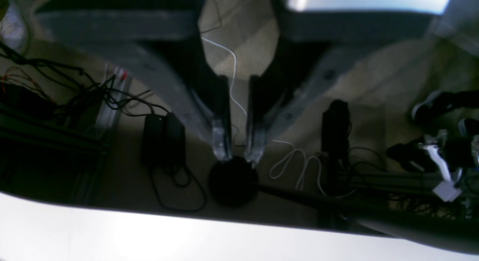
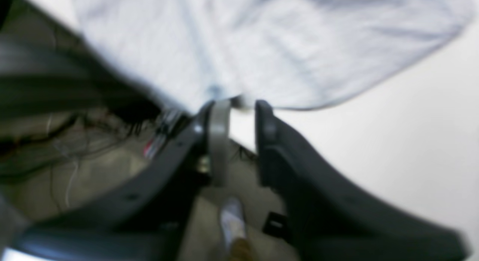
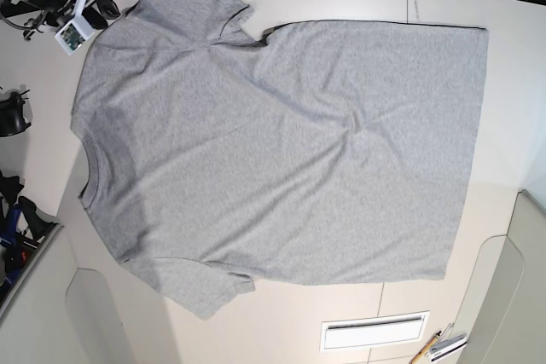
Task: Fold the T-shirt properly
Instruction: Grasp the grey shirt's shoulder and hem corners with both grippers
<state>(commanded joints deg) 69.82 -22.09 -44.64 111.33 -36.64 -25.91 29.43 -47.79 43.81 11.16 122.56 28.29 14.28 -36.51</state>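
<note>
We judged folding not begun: T-shirt (image 3: 281,159) lay flat on bench (image 3: 358,2); left end effector (image 1: 238,156) slightly open, empty, off-bench; right end effector (image 2: 236,104) part-open at a sleeve edge, grip unclear; next needs sleeve-side grasps.

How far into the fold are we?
Done: the T-shirt lies spread flat on the table, plain side up, no fold made. In hand: nothing. The left gripper is off the table edge over the floor; the right gripper sits open at a shirt edge. Left: every fold.
</note>
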